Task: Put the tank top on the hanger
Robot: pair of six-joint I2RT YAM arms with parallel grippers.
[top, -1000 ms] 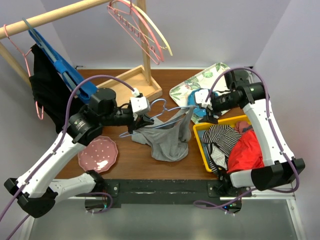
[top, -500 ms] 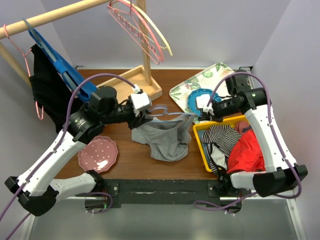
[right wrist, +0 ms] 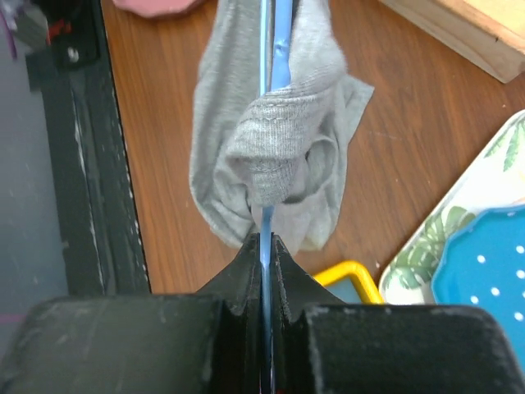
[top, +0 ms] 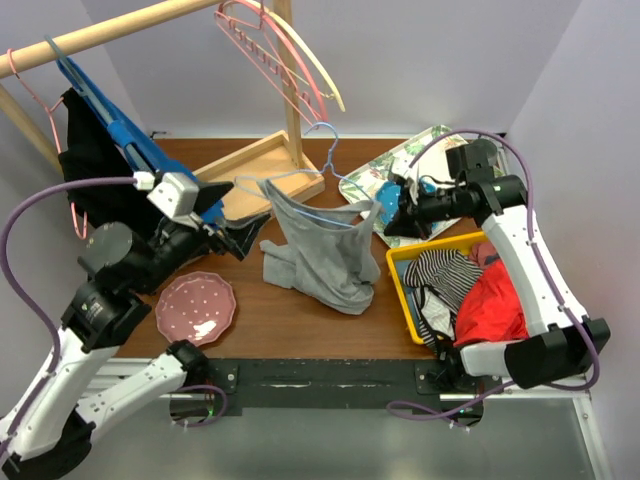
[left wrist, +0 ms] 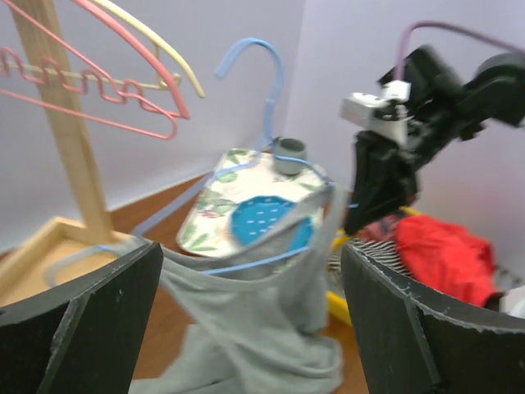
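The light-grey tank top (top: 325, 250) hangs by its straps from the pale-blue hanger (top: 322, 215). The hanger stands upright over the table with its hook (top: 327, 140) pointing up, and the top's hem rests bunched on the wood. My right gripper (top: 393, 215) is shut on the hanger's right end; in the right wrist view the blue wire (right wrist: 267, 234) is pinched between the closed jaws (right wrist: 267, 246), with the tank top (right wrist: 275, 156) draped just beyond. My left gripper (top: 243, 232) stands wide open to the left, apart from the cloth. The left wrist view shows the tank top (left wrist: 254, 320) and hanger (left wrist: 267, 70) beyond its fingers (left wrist: 98, 320).
A wooden rack base (top: 262, 165) and post stand behind, with pink and cream hangers (top: 275, 55) overhead. A dark-blue hanger (top: 130, 140) and black garment (top: 90, 180) hang at far left. There is a pink plate (top: 195, 305) front left, a yellow basket (top: 400, 290) of clothes right and a floral tray (top: 425, 155) behind it.
My left gripper opened, let go and drew back to the left. My right gripper shut on the hanger's end, so the hanger now stands upright with the top hanging.
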